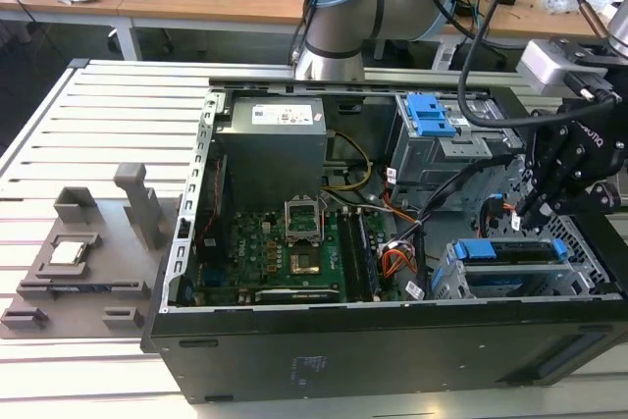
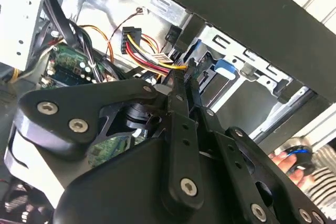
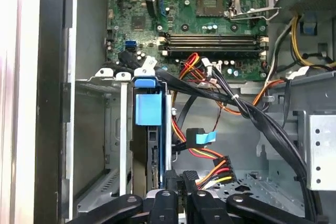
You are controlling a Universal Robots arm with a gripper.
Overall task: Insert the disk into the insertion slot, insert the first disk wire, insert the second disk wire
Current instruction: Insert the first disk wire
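The disk (image 1: 510, 250), silver in a bright blue carrier, sits down inside the insertion slot (image 1: 461, 282), the low grey cage at the case's front right corner. In the first wrist view the disk's blue carrier tab (image 3: 148, 109) stands between the slot's walls (image 3: 100, 129). My gripper (image 1: 538, 211) hangs just above the disk's far end, fingers closed on a small connector. Beside the fingers lie a black connector with a blue tab (image 3: 202, 138) and a black plug on red, yellow and orange wires (image 3: 223, 162) (image 2: 127, 40), both loose.
The open case holds a green motherboard (image 1: 285, 242), a grey power supply (image 1: 270, 139) and a taller cage with a blue latch (image 1: 432, 115). Black cable bundles (image 3: 252, 116) cross beside the slot. A grey fixture (image 1: 88, 252) lies outside the case. A person's hand (image 2: 289, 158) is beyond the case.
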